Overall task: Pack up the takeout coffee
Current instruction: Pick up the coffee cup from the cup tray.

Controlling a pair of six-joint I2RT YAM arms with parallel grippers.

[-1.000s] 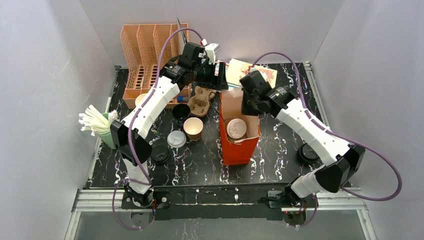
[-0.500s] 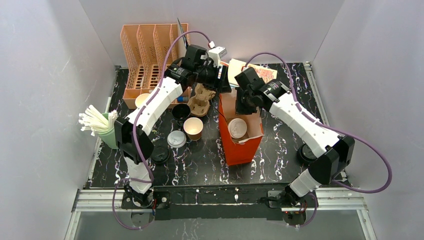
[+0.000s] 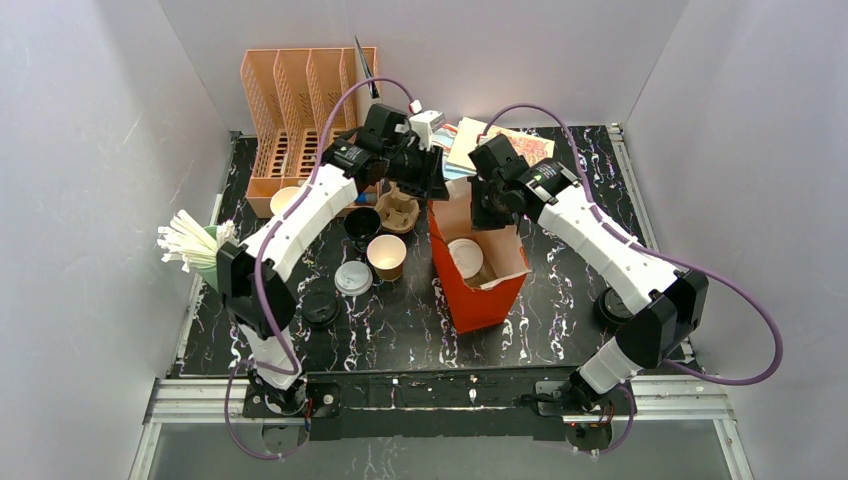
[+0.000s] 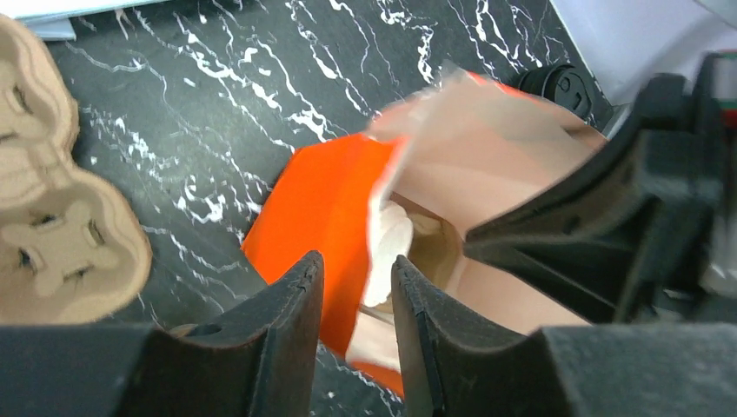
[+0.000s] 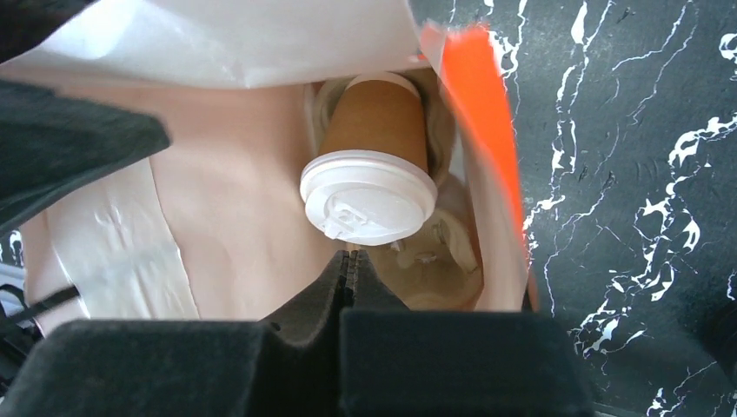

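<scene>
The takeout coffee (image 5: pixel 369 174), a brown kraft cup with a white lid, stands inside the orange paper bag (image 3: pixel 478 300); it also shows in the top view (image 3: pixel 466 257). My right gripper (image 5: pixel 352 256) is shut, its fingertips just inside the bag's back rim above the lid; I see nothing between them. It also shows in the top view (image 3: pixel 490 207). My left gripper (image 4: pixel 356 259) is open at the bag's back-left corner, with the bag (image 4: pixel 326 208) wall and its pale rim in the gap beyond the tips. It also shows in the top view (image 3: pixel 432 183).
Left of the bag are an open kraft cup (image 3: pixel 386 256), a black cup (image 3: pixel 361 226), a white lid (image 3: pixel 352 277), a black lid (image 3: pixel 320 308) and a pulp cup carrier (image 3: pixel 398 210). An orange file rack (image 3: pixel 300 110) stands at the back left, and a green cup of sticks (image 3: pixel 195 245) at the far left. Another black lid (image 3: pixel 613 305) lies at the right.
The bag has shifted and leaned to the left and its mouth is wider. The left gripper came down to its back-left corner. The right gripper stayed at the back rim.
</scene>
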